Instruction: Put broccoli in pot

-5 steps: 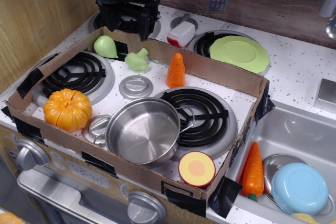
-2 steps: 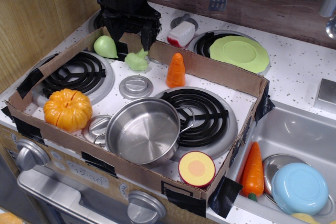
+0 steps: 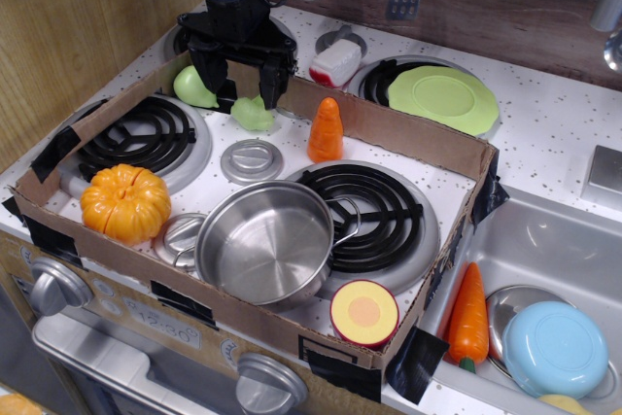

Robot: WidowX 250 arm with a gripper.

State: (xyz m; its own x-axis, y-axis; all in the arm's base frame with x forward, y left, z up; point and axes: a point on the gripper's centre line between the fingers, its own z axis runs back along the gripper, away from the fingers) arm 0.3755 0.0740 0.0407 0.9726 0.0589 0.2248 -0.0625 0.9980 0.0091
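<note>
The pale-green broccoli [image 3: 252, 114] lies inside the cardboard tray at the back, between the two rear burners. My black gripper [image 3: 240, 90] hangs right above it, open, one finger on each side of its top, not closed on it. The shiny steel pot [image 3: 266, 242] stands empty at the tray's front, right of the orange pumpkin [image 3: 125, 203].
A cardboard tray wall [image 3: 389, 128] rings the stove top. Inside it are a pale-green pear [image 3: 193, 86], an orange carrot cone [image 3: 327, 129] and a halved fruit [image 3: 363, 313]. A lime plate [image 3: 443, 97] sits behind. The sink [image 3: 564, 240] holds a carrot [image 3: 468, 316] and a blue bowl [image 3: 554, 349].
My gripper has come almost straight down and now stands over the broccoli. The broccoli and the pot have not moved.
</note>
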